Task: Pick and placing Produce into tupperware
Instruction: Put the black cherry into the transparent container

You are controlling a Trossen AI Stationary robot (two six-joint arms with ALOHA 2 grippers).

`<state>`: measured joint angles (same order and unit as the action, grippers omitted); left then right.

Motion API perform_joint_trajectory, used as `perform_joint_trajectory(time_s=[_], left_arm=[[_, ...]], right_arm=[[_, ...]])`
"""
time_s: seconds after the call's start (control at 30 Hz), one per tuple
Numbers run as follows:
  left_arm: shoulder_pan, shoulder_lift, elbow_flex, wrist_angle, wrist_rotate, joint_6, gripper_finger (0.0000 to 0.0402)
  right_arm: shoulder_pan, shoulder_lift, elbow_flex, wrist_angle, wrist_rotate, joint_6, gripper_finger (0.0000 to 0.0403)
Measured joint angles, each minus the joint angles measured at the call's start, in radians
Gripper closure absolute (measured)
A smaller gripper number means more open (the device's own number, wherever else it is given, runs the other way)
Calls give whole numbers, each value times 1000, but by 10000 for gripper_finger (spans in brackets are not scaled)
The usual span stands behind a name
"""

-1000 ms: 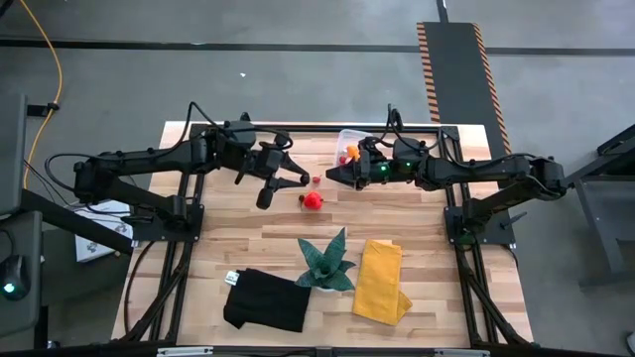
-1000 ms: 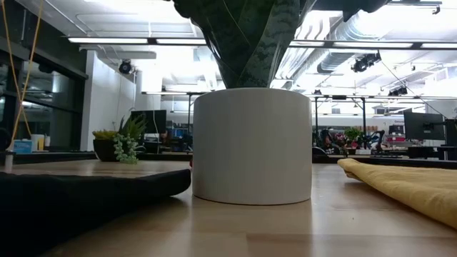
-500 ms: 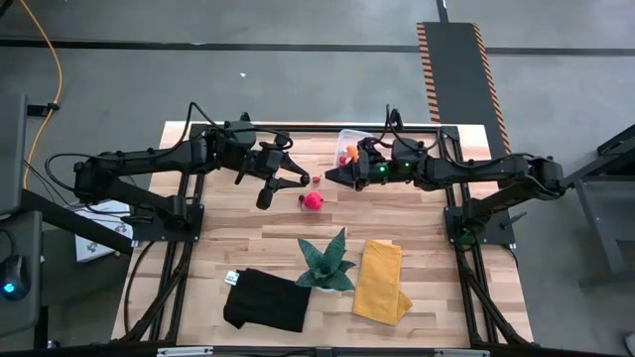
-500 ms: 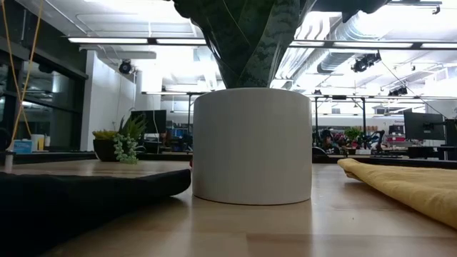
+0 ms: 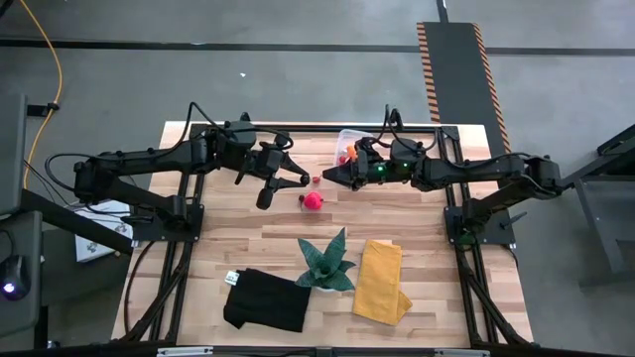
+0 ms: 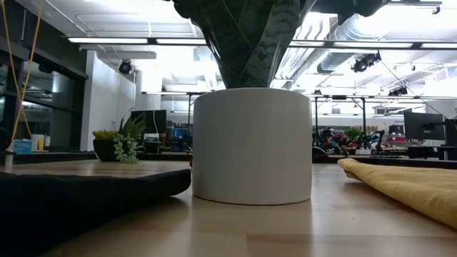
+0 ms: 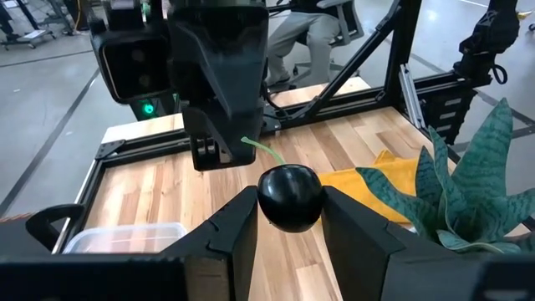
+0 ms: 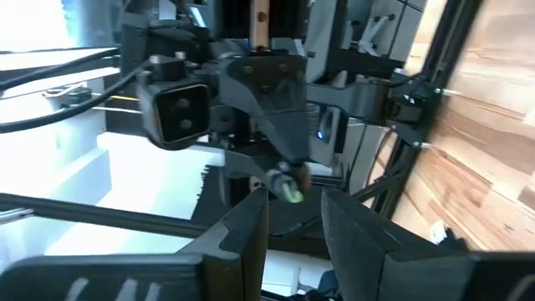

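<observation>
In the high view my left gripper (image 5: 303, 179) reaches level toward the table's right and is shut on a small dark round produce piece (image 7: 289, 197) with a green stem. My right gripper (image 5: 332, 176) faces it from the right, a short way off, open and empty (image 8: 294, 219). A red produce piece (image 5: 312, 200) lies on the table just nearer than the two grippers. The clear tupperware (image 5: 349, 145) stands near the far edge beside my right gripper, with orange and red pieces inside. The low view shows neither gripper. My left gripper pinches the dark round piece by its two sides (image 7: 266, 201) between its fingers (image 7: 238, 226). The fingers come level from the table's left. The piece is lifted clear of the table, and its green stem (image 7: 261, 150) points away toward my right gripper.
A teal spiky plant in a white pot (image 5: 325, 260) stands in the near middle, between a black cloth (image 5: 266, 299) and a folded yellow cloth (image 5: 380, 281). The pot (image 6: 251, 146) blocks the middle of the low view. Black frame rails run along the table's sides.
</observation>
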<state>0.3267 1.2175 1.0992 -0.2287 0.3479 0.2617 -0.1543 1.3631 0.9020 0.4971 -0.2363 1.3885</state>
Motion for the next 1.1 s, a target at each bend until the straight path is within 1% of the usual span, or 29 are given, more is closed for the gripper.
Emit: perform_joint_trajectory(time_s=[0.67,1.1], left_arm=[[0,0,0,-6,-2,2,280],[0,0,0,-6,-2,2,280]], right_arm=[[0,44,0,50,-18,10,300],[0,49,0,63,-22,10,300]])
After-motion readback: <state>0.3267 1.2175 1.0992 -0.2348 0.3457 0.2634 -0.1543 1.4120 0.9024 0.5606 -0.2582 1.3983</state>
